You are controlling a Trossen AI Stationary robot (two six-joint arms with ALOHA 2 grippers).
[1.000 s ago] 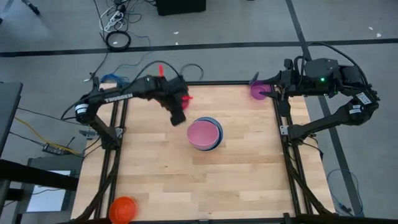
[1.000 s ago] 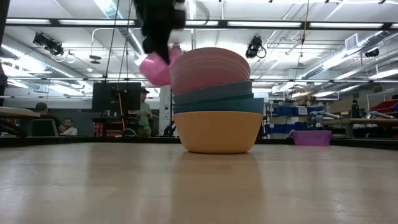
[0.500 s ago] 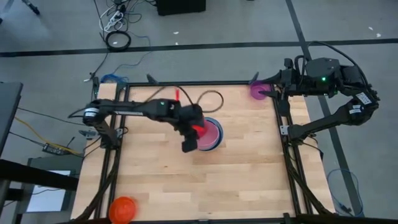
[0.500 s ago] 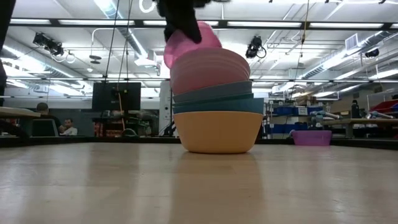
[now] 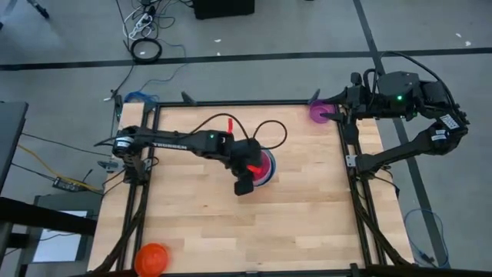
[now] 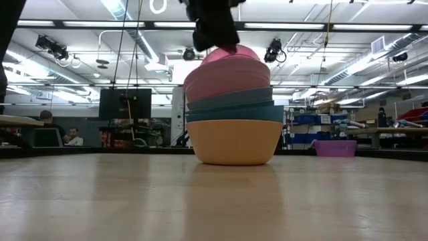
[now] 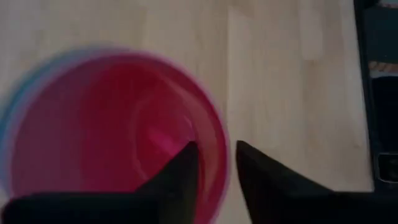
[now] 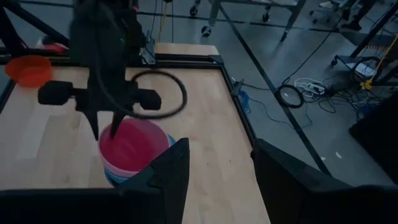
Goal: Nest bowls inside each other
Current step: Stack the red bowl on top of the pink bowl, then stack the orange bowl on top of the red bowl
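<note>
A stack of nested bowls (image 6: 231, 114) stands mid-table, its lowest bowl resting on the wood. A magenta bowl (image 7: 112, 143) sits on top, inside the pink bowl (image 6: 227, 77), and a light blue rim (image 7: 18, 93) shows around it. My left gripper (image 7: 217, 168) is over the stack (image 5: 264, 165), open. One finger is inside the magenta rim (image 7: 219, 146) and the other outside it. My right gripper (image 8: 217, 180) is held high at the far right corner, open and empty.
An orange bowl (image 5: 152, 258) lies at the near left corner. A purple bowl (image 5: 320, 112) sits at the far right corner below my right arm. Bare wood (image 5: 192, 215) lies all round the stack. A black frame (image 5: 350, 200) edges the table.
My left gripper has carried the magenta bowl from beyond the stack's far left toward the table's right and near edges, and then down. The bowl hung tilted beside the stack a second ago. Now it sits on top, inside the pink bowl.
</note>
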